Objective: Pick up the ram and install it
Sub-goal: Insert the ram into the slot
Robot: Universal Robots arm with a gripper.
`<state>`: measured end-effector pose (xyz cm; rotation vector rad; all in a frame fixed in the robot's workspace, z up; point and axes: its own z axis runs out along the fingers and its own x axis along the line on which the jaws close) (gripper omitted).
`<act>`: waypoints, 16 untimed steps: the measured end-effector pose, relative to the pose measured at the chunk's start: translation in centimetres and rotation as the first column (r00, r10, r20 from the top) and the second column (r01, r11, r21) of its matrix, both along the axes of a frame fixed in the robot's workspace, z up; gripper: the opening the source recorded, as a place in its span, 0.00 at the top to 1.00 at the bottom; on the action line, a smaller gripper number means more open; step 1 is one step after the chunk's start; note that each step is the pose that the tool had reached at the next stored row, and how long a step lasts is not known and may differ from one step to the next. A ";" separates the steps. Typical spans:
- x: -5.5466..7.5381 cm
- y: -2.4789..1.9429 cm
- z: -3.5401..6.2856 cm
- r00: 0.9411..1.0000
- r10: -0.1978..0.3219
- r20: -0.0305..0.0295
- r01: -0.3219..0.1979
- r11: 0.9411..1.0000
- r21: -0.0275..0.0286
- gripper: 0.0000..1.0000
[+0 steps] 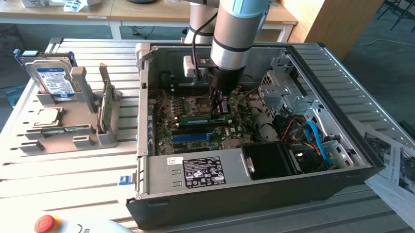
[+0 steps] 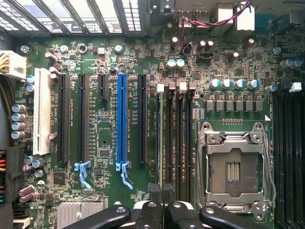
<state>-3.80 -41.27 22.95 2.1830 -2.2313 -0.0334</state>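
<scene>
Fingers: clenched together (image 2: 155, 193), tips down at the ram (image 1: 202, 118); grip or mere touch unclear.
Ram: low at the memory slots, directly under the fingers, reaching out to one side.
Edges: empty slots (image 2: 178, 143) and processor socket (image 2: 236, 167) just beside the fingers; case wall (image 1: 143, 97) well apart.

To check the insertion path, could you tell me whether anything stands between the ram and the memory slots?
Nothing visible does: the gripper holds the ram directly at the memory slots.
</scene>
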 end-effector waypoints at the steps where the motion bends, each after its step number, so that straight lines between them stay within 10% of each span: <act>1: 0.0 0.00 -0.02 1.000 0.000 0.000 0.000 1.000 0.000 0.88; 16: 0.0 0.03 -0.04 1.000 0.000 0.000 0.000 1.000 0.000 0.88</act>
